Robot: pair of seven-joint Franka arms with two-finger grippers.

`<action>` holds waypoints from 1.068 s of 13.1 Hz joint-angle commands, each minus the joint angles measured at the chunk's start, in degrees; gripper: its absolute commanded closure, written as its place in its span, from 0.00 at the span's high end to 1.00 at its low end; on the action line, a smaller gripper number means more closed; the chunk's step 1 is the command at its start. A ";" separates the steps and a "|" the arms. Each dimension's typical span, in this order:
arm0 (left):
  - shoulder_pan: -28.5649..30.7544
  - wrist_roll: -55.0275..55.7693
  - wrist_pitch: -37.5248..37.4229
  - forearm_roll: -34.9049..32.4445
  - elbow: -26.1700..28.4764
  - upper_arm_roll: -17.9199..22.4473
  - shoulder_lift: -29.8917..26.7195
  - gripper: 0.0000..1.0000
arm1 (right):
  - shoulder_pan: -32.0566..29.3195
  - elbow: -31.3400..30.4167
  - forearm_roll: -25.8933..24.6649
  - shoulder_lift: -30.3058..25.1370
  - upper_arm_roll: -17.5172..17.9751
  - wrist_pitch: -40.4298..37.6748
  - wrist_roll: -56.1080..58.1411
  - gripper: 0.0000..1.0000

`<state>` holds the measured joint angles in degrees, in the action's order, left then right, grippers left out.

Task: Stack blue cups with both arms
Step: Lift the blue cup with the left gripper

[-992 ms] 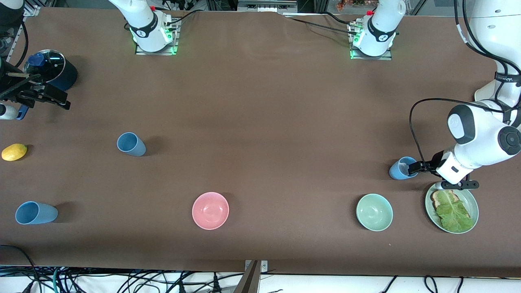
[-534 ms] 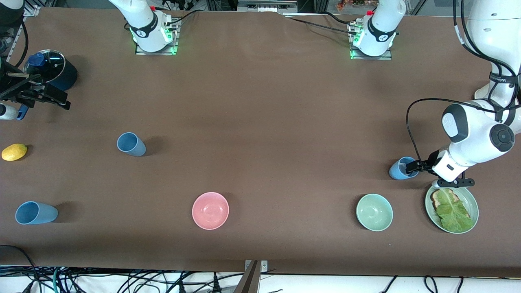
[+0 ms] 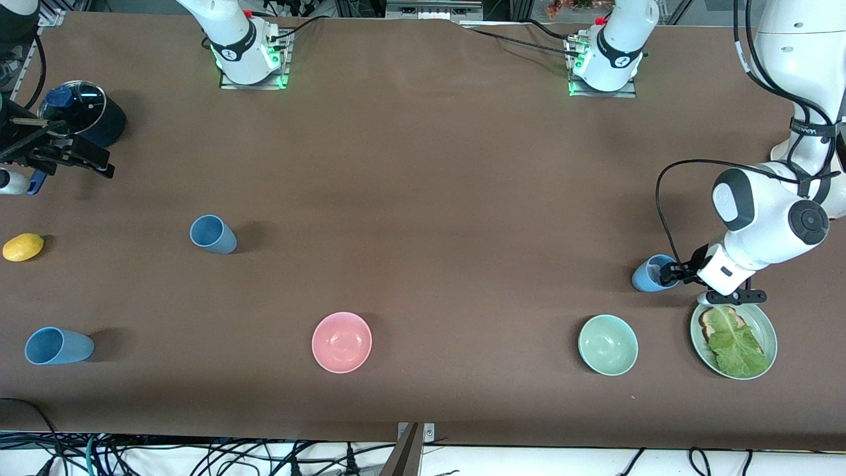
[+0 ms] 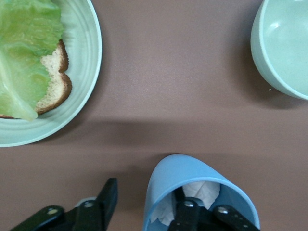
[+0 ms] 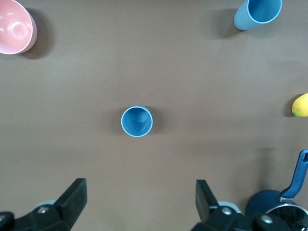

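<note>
Three light-blue cups stand on the brown table. One cup (image 3: 650, 274) is at the left arm's end, beside the plate; it shows with white paper inside in the left wrist view (image 4: 192, 175). My left gripper (image 3: 669, 271) (image 4: 147, 204) is open and straddles this cup's wall, one finger inside and one outside with a gap. A second cup (image 3: 213, 234) (image 5: 136, 121) stands toward the right arm's end. A third cup (image 3: 58, 346) (image 5: 257, 13) stands nearer the camera. My right gripper (image 3: 79, 155) (image 5: 142, 199) is open and empty, held high beside the saucepan.
A pink bowl (image 3: 342, 342) and a pale green bowl (image 3: 608, 344) sit near the front camera. A green plate (image 3: 767, 334) holds bread and lettuce. A lemon (image 3: 23, 246) and a dark navy lidded saucepan (image 3: 82, 116) lie at the right arm's end.
The left arm has shifted a little toward the right arm's end, its gripper sliding farther over the cup's wall. The cup and the right arm have not moved.
</note>
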<state>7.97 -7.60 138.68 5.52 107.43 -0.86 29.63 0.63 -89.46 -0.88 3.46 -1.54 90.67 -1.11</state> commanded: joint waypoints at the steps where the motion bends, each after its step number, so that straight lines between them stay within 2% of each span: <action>1: -0.77 1.00 0.98 1.25 1.82 0.25 -1.59 0.00 | -0.01 -0.71 0.53 -0.65 -0.13 0.03 -0.04 1.00; 5: -1.20 1.44 0.98 0.99 1.47 0.07 -1.76 0.00 | -0.01 -0.71 0.62 -0.65 -0.13 -0.06 -0.04 1.00; 8: -1.91 1.53 -0.69 0.90 0.94 -0.02 -3.96 0.00 | -0.01 -0.71 0.62 -0.65 -0.13 -0.06 -0.04 1.00; 14: -2.26 2.67 -14.29 0.29 -6.78 -0.28 -6.07 0.00 | -0.10 -0.71 0.62 -0.56 -0.21 -0.15 -0.04 1.00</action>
<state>6.31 -5.98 128.57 5.52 103.12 -1.13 24.61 0.63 -89.48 -0.88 3.46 -1.55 90.62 -1.11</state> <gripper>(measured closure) 0.947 0.000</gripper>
